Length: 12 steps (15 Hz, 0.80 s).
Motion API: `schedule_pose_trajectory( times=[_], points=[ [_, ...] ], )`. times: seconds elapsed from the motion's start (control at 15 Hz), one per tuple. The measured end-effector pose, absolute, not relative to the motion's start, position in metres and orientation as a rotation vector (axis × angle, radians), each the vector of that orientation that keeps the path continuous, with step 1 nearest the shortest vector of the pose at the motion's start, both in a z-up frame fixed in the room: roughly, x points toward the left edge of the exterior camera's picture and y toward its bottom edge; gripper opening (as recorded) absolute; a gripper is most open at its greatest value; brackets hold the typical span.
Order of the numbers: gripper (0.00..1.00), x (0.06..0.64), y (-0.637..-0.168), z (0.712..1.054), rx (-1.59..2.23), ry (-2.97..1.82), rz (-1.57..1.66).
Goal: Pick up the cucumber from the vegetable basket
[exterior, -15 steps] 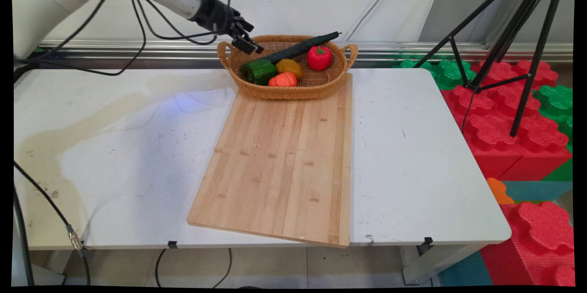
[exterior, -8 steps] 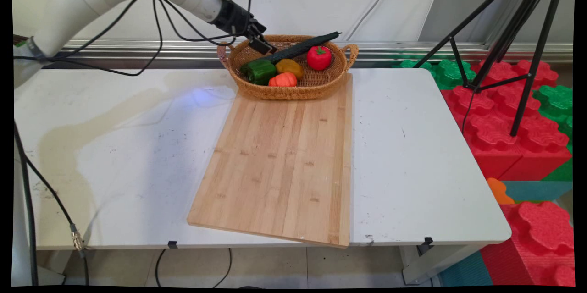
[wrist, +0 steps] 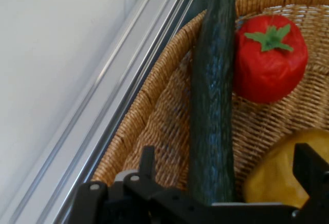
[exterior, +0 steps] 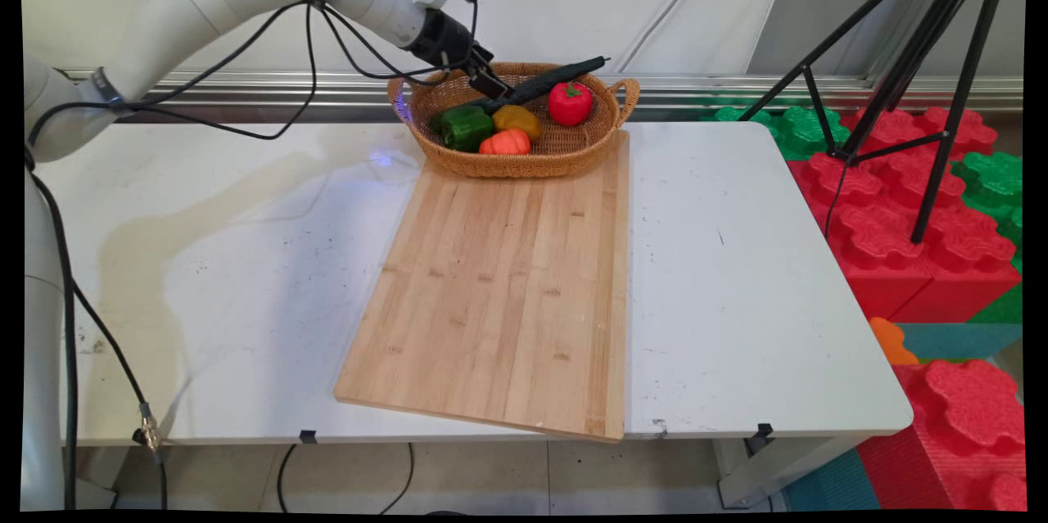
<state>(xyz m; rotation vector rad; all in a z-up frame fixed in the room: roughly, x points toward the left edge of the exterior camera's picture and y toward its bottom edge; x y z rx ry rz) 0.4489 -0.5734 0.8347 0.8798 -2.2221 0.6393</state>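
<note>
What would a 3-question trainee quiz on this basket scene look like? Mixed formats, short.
1. True or false: the wicker basket sits on the far end of the wooden cutting board.
2. Multiple choice: the gripper straddles which item? A) red tomato B) dark green cucumber C) green bell pepper
3. Fill in: in the hand view, the gripper's fingers are ___ (open/shut).

Key: 1 true; 2 B; 3 open.
</note>
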Motion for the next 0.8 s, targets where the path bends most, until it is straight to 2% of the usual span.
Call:
schedule_pose_trajectory(
  times=[0.8],
  points=[
    [1.0, 0.431, -0.597, 0.811, 0.962, -2.186, 0.648]
  ],
)
